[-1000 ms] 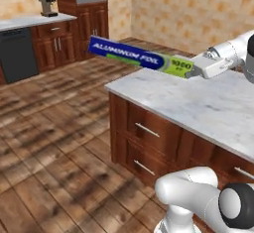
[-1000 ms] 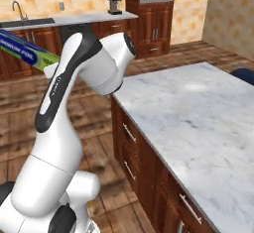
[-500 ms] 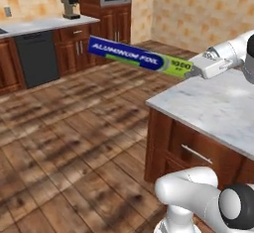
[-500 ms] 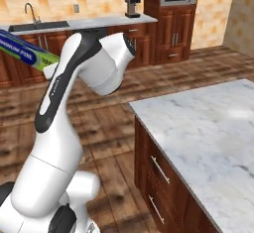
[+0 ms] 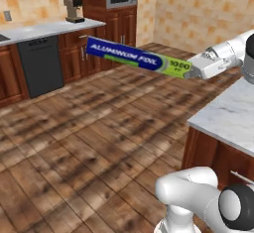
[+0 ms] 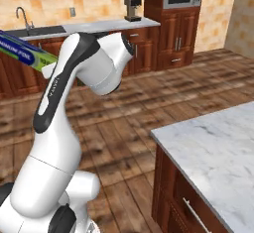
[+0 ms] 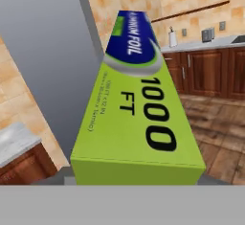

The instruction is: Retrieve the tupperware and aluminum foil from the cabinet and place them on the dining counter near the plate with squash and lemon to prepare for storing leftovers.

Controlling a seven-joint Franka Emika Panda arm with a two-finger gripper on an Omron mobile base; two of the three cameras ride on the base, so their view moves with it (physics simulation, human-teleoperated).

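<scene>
Transport step: pincer (image 5: pixel 192 69) clenched on lime end of aluminum foil (image 5: pixel 136 56), carton level, beside dining bench (image 6: pixel 218 147) corner. Next: find plate w/ squash, lower carton onto bench.

All three views are evenly and brightly lit, with a soft, diffuse light whose source cannot be told. The brown plank wooden floor (image 5: pixel 99 133) carries dark, blotchy patches of shade with fuzzy edges, and no crisp cast shadows. The white-grey marble counter top (image 6: pixel 218 147) reads pale and flat, without glare. The glossy white robot arm (image 6: pixel 64 123) shows gentle shading on its rounded shells and faint highlights. Rendering is slightly soft and low in detail throughout; far cabinets look smeared. In the hand view the long blue carton with lime-green end (image 7: pixel 136 118) looms with strong perspective stretch, its lettering somewhat blurred.
</scene>
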